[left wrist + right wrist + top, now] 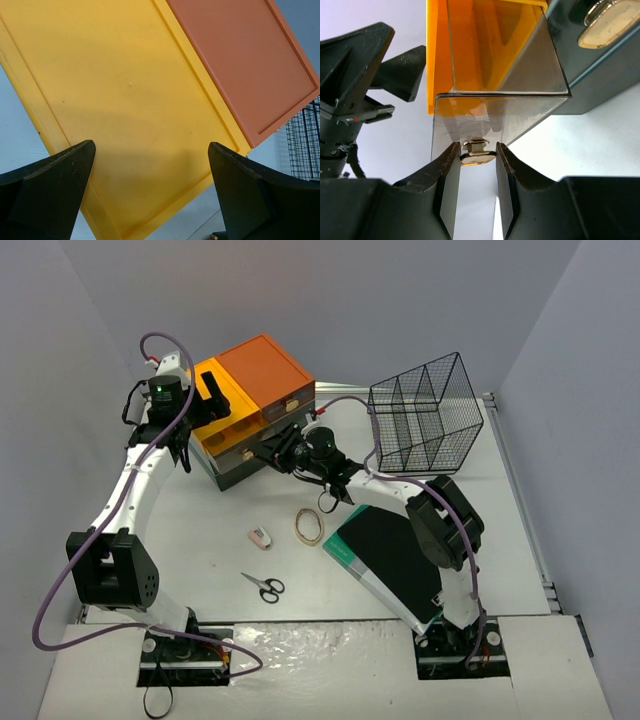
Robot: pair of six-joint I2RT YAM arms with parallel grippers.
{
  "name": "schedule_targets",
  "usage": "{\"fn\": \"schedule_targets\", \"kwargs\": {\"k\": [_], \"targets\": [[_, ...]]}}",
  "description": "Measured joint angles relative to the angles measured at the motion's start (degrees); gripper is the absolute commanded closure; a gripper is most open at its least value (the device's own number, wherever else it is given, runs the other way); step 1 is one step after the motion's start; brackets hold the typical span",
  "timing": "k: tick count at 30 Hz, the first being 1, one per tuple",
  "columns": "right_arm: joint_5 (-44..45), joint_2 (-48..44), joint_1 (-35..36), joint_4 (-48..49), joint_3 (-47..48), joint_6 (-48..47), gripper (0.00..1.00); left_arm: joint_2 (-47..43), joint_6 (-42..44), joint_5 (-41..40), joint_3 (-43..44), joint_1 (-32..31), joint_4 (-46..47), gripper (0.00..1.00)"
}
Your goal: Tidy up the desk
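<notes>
- Right gripper point(477, 146): fingers pinched on the small brass knob point(478, 158) of a drawer point(495, 117) that juts from the drawer chest point(255, 400).
- Left gripper point(151, 150): jaws spread wide, holding nothing, poised over the chest's yellow top. I can't tell whether it touches.
- The desk point(200, 540) is the white tabletop under everything. Scissors point(264, 586), a rubber band point(308, 526) and a notebook point(395, 550) lie loose on it, with a wire basket point(425, 410) at the far right.
- Risk 1: the knob is small and smooth, and an off-axis pull could slip it out of the pinch.
- Risk 2: with nothing visibly bracing the chest, a sticky drawer might drag or tip it.
- Risk 3: pulling too far could free the drawer and drop it.
- Risk 4: both wrists work close together, so a left-arm descent could clip the right.
</notes>
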Motion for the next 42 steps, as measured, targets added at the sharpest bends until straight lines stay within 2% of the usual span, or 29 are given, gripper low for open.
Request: {"fn": "schedule_targets", "kwargs": {"k": [22,24,29,32,35,36,40,42], "targets": [[5.9,-8.6,2.1,-10.5,-4.7,-6.0,1.00,0.0,0.0,0.0,0.0,0.1,0.0,0.03],[6.7,-8.8,2.4,-11.0,-4.7,-6.5,0.91,0.0,0.0,0.0,0.0,0.1,0.0,0.03],[9.3,-10.2,3.3,-14.2,-4.4,-8.6,0.83,0.0,0.0,0.0,0.0,0.1,0.0,0.03],[10.7,-11.2,3.8,-16.5,-4.3,-10.1,0.75,0.0,0.0,0.0,0.0,0.1,0.0,0.03],[11.7,-12.2,4.2,-18.6,-4.3,-11.2,0.56,0.0,0.0,0.0,0.0,0.1,0.0,0.03],[11.9,-12.5,4.3,-19.2,-4.3,-11.6,0.45,0.0,0.0,0.0,0.0,0.1,0.0,0.03],[12.9,-13.0,4.7,-22.6,-4.2,-14.1,0.26,0.0,0.0,0.0,0.0,0.1,0.0,0.03],[13.5,-13.1,4.9,-23.4,-4.2,-15.8,0.23,0.0,-0.1,0.0,0.0,0.2,0.1,0.03]]}}
